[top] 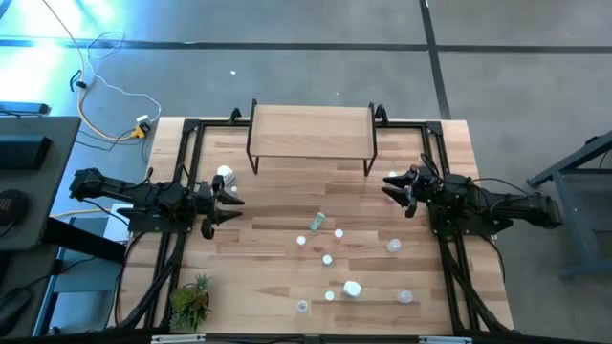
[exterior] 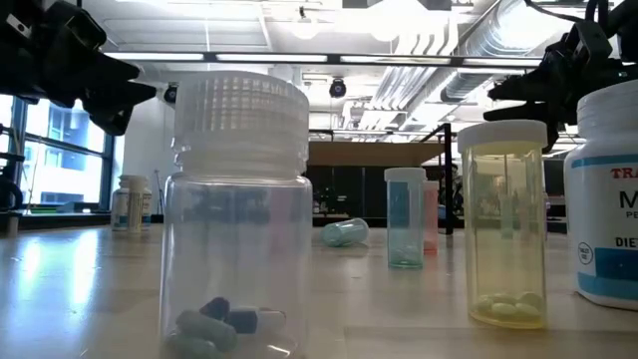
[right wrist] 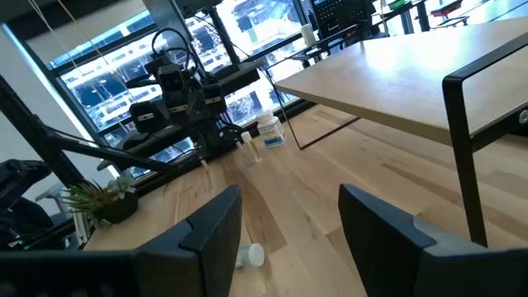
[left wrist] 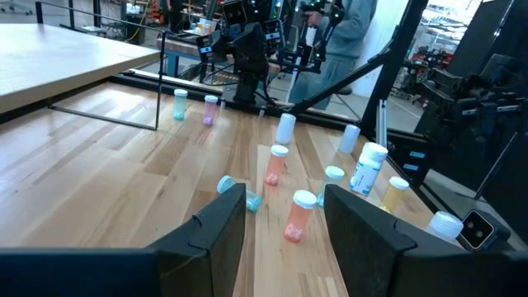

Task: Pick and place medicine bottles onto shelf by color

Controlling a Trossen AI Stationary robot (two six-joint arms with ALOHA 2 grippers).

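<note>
Both grippers, left (top: 232, 201) & right (top: 392, 184), released, empty; bottles (top: 326, 260) scattered near, shelf (top: 311, 131) far, bare.

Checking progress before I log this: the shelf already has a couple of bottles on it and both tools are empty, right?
Not quite. In the high view the shelf is bare; the bottles all stand or lie on the table. Both the left tool and the right tool are empty, as you said.
</note>
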